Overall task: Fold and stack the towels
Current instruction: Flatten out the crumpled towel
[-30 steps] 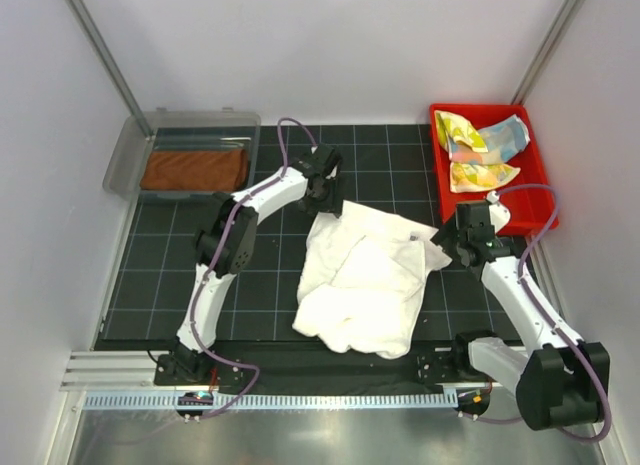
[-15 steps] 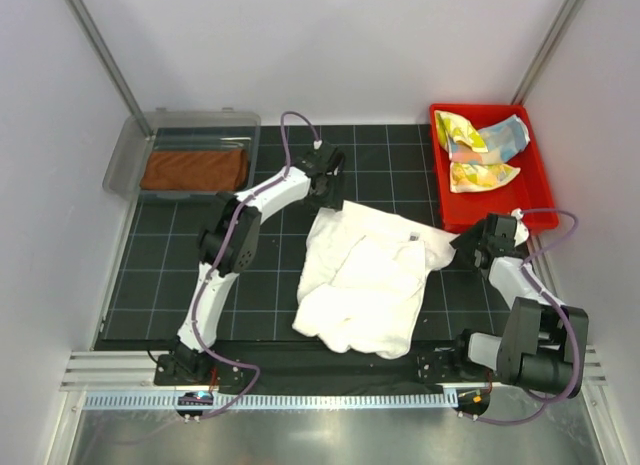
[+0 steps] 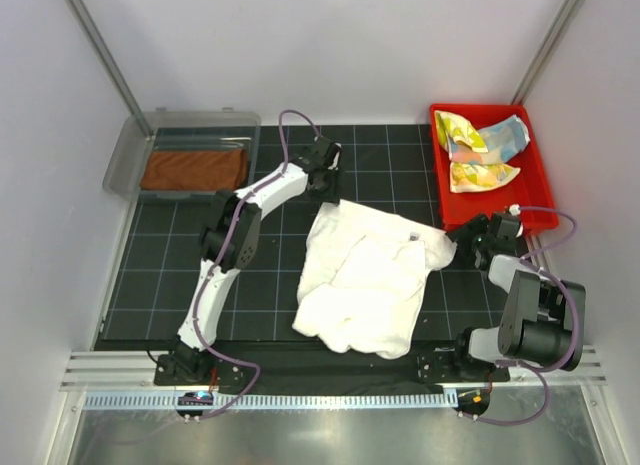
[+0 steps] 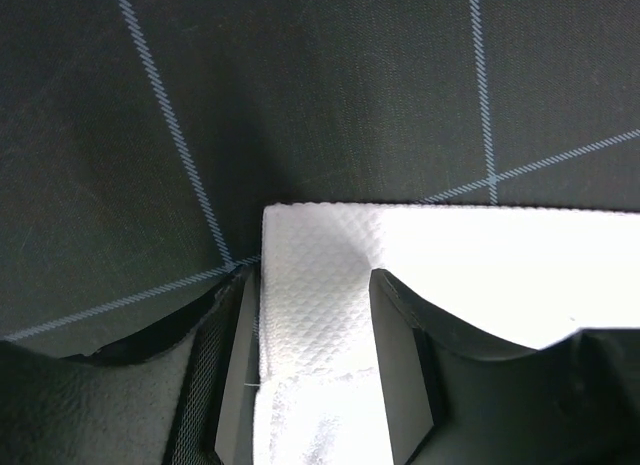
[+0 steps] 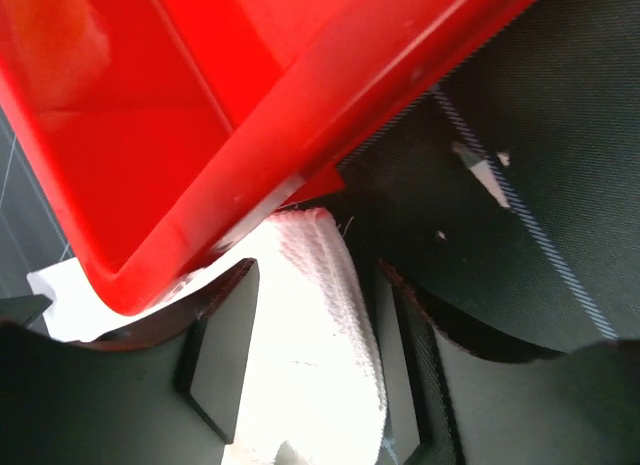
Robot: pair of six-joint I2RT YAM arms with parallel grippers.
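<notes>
A large white towel lies crumpled in the middle of the black grid mat. My left gripper is low at its far left corner; in the left wrist view the jaws stand open astride that corner, which lies flat on the mat. My right gripper is at the towel's right corner beside the red bin. In the right wrist view it is open, with a rolled white edge between its fingers. A rust-brown towel lies folded in the clear bin. Yellow and light-blue patterned towels sit in the red bin.
The red bin stands at the back right, its corner right over my right fingers. The clear bin stands at the back left. White walls close in the sides, and a metal rail runs along the near edge.
My right arm lowered its gripper to the towel's corner by the red bin. My left gripper shifted slightly farther back. Both pairs of jaws narrowed.
</notes>
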